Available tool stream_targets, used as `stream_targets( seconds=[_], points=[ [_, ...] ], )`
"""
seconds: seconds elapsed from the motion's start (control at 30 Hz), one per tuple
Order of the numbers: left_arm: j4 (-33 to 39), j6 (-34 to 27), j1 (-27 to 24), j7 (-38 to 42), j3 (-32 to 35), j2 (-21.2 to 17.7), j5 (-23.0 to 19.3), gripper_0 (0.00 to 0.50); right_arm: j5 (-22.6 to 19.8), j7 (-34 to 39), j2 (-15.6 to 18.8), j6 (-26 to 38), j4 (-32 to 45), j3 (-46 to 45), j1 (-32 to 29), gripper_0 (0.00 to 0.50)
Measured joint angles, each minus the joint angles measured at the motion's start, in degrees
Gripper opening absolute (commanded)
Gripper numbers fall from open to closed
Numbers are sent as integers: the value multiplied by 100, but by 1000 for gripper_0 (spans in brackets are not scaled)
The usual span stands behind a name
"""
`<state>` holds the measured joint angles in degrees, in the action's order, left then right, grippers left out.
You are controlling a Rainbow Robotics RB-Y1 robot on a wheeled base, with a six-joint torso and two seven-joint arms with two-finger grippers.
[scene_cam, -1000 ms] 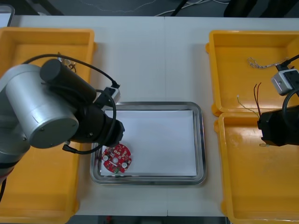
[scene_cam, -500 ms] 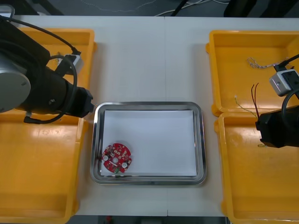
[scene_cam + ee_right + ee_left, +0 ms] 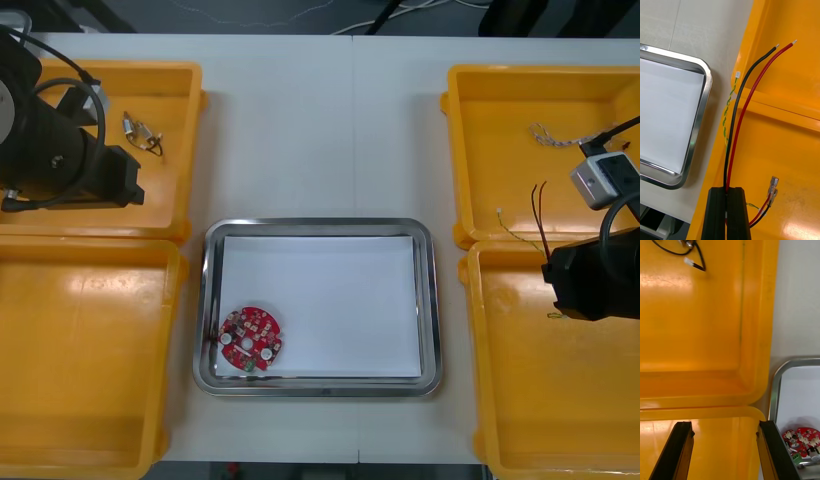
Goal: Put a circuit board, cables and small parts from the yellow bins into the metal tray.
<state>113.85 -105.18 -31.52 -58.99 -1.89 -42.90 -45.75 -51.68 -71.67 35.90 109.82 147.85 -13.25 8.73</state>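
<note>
fingers (image 3: pixel 717 210) of the right gripper (image 3: pixel 727 189) pinch the red and black cable (image 3: pixel 739 123) above a yellow bin (image 3: pixel 790 150). best to lift slow, clear the rim, then reach the metal tray (image 3: pixel 698 123). left gripper (image 3: pixel 724 423) hangs spread wide over the left bins (image 3: pixel 696 333).

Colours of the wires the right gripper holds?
Black and red wires in right gripper; best in right wrist view.

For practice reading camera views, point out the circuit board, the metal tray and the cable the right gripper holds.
circuit board (image 3: pixel 251 340), front view, middle of its red face
metal tray (image 3: pixel 315 223), front view, far rim
cable (image 3: pixel 738 127), right wrist view, red strand midway
</note>
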Motion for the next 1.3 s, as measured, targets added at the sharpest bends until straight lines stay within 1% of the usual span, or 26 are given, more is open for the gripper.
stream_targets(
  seconds=[0.2, 0.37, 0.47, 0.67, 0.73, 0.87, 1.07, 1.17, 1.3],
  points=[
    [-675, 91, -326, -2, 66, -99, -5, 500, 9, 0, 0, 0, 4, 195, 38, 0],
    [-1110, 95, -530, -44, 285, -106, 65, 500, 40, 0, 0, 0, 6, 475, 158, 0],
    [-1347, 95, -617, -297, 421, -106, 266, 500, 40, 0, 0, 0, 6, 655, 248, 0],
    [-1704, 98, -742, -1420, 480, -107, 756, 500, 40, 1, 1, 1, 8, 1130, 497, 0],
    [-1745, 137, -754, -1605, 480, -107, 887, 500, 40, 1, 1, 1, 8, 1335, 604, 0],
    [-1864, 399, -759, -1610, 480, -106, 1047, 500, 60, 1, 6, 1, 8, 1820, 881, 0],
    [-2371, 847, -891, -1610, 480, -54, 1259, 500, 145, 1, 81, 1, -82, 2766, 1354, 0],
    [-2646, 988, -1026, -1610, 480, 67, 1493, 500, 239, 0, 156, 2, -263, 3294, 1560, 0],
    [-2916, 1297, -1167, -1611, 481, 311, 1964, 500, 482, 0, 232, 2, -527, 3969, 1804, 0]
  ],
)
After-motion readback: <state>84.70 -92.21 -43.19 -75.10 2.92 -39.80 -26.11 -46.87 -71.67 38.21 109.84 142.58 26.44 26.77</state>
